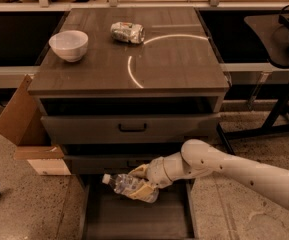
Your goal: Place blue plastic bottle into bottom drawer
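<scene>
The blue plastic bottle point(120, 184) is clear with a white cap and lies sideways, cap to the left, in my gripper point(139, 185). My gripper is shut on the bottle and holds it just above the open bottom drawer point(104, 219), near its back under the middle drawer's front. My white arm point(234, 170) reaches in from the right. The bottom drawer is pulled out at the foot of the dark cabinet and its dark floor shows below the bottle.
A white bowl point(68, 44) and a crushed silver can point(127, 32) sit on the cabinet top point(174, 64). The upper drawer point(132, 127) has a black handle. A cardboard box point(31, 134) stands at the left. A black stand point(284, 84) is at the right.
</scene>
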Controlling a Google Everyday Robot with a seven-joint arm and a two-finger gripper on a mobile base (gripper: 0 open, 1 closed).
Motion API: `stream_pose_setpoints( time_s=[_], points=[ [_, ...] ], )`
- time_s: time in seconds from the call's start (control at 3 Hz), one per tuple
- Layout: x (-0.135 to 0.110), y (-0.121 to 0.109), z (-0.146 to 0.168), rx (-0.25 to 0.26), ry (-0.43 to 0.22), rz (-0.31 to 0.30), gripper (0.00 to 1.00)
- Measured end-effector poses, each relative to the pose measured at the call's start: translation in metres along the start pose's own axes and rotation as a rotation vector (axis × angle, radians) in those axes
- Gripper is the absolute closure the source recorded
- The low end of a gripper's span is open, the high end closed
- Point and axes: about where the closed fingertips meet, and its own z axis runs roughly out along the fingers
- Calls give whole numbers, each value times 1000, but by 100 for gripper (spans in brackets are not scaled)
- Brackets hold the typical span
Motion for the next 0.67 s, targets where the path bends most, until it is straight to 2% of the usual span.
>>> stream_pose_setpoints(
  time_s=[0.33,0.67],
  points=[
    [8,0,8,-8,-1,16,100],
    [41,4,36,7,-2,33,100]
  ],
)
